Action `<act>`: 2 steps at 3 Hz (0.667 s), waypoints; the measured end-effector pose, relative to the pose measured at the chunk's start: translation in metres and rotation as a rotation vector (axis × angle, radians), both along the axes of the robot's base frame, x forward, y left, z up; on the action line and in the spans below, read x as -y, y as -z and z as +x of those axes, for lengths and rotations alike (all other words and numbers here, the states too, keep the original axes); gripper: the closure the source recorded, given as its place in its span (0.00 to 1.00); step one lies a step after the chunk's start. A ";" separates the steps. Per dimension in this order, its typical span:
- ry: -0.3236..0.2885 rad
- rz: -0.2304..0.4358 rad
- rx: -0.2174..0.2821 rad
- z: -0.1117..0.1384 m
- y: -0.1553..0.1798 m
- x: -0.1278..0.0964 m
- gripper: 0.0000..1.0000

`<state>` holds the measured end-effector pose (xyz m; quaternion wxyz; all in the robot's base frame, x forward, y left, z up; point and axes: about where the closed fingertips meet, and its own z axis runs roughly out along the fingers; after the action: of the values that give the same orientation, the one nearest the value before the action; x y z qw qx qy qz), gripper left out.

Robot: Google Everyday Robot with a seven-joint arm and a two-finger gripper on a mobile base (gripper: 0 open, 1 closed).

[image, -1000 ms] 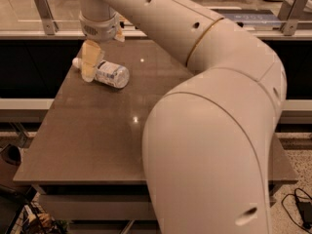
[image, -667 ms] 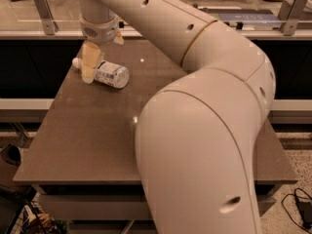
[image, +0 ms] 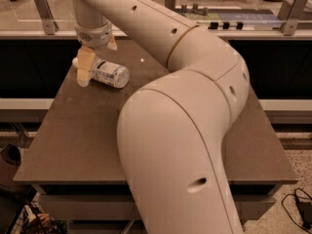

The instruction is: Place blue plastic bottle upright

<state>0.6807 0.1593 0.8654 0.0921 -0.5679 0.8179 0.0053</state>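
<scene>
The blue plastic bottle (image: 110,74) is clear with a white label and lies on its side at the back left of the brown table (image: 73,135). Its white cap (image: 75,62) points left. My gripper (image: 98,55) hangs from the long white arm (image: 185,57) directly over the bottle's cap end. It is open, with one tan finger (image: 84,66) in front of the neck and the other (image: 112,43) behind it. The bottle rests on the table.
The table's left edge is close to the bottle. A counter with metal posts (image: 45,11) runs behind the table. My arm's large elbow (image: 180,169) covers the table's middle and right. A cable (image: 300,204) lies on the floor at the lower right.
The arm's elbow has swung and the gripper has sunk slightly around the bottle's neck end. The bottle has not moved.
</scene>
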 end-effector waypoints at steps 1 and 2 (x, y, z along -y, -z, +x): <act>-0.026 0.002 -0.026 0.005 0.012 -0.016 0.00; -0.033 0.005 -0.044 0.014 0.024 -0.022 0.17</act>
<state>0.6945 0.1812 0.8409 0.0754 -0.5806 0.8104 0.0214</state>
